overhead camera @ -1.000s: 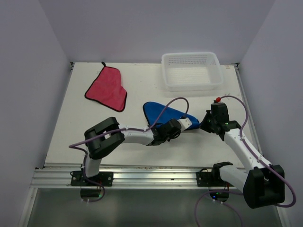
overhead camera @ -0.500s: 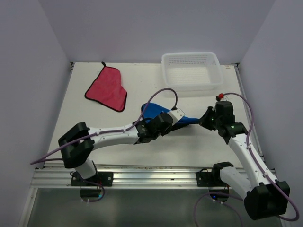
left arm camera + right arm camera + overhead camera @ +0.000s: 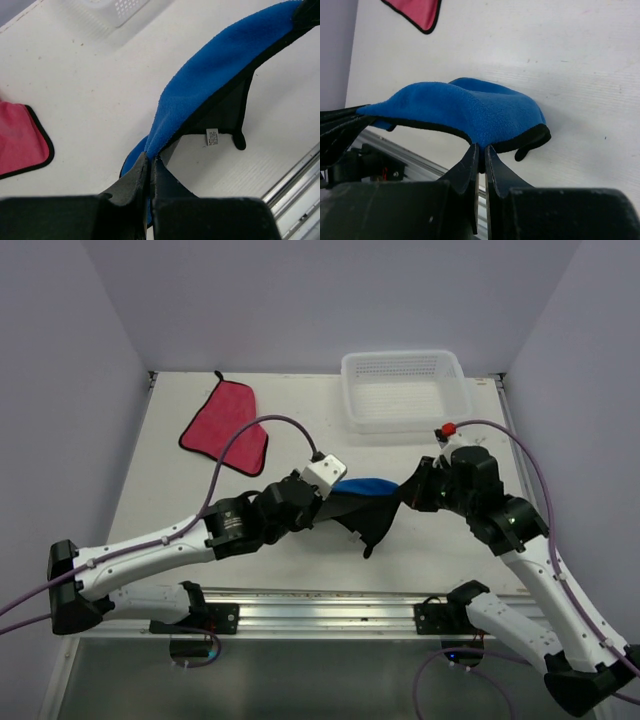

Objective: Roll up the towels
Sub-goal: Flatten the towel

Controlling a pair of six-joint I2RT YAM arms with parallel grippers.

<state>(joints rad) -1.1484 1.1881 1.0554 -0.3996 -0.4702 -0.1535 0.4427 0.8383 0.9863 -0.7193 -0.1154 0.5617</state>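
- The blue towel (image 3: 364, 488) is held stretched between the two arms above the middle of the counter (image 3: 170, 500). Its blue face is turned up, and its dark underside hangs in a fold toward the near edge.
- The pink-red towel (image 3: 226, 427) is laid flat near the far left corner, well apart from the white mesh basket (image 3: 405, 390) at the far right.
- One end of the blue towel is pinched by the left fingers (image 3: 335, 497) and the other by the right fingers (image 3: 409, 490). Both pairs are clenched on the cloth.
- A small white label (image 3: 212, 136) on the hanging underside is shown best by the left wrist view. The towel's arch, lifted clear of the counter, is seen best from the right wrist view.
- The left arm is extended high over the counter from the near left. The right arm is raised and bent at the elbow, with its wrist turned toward the left.
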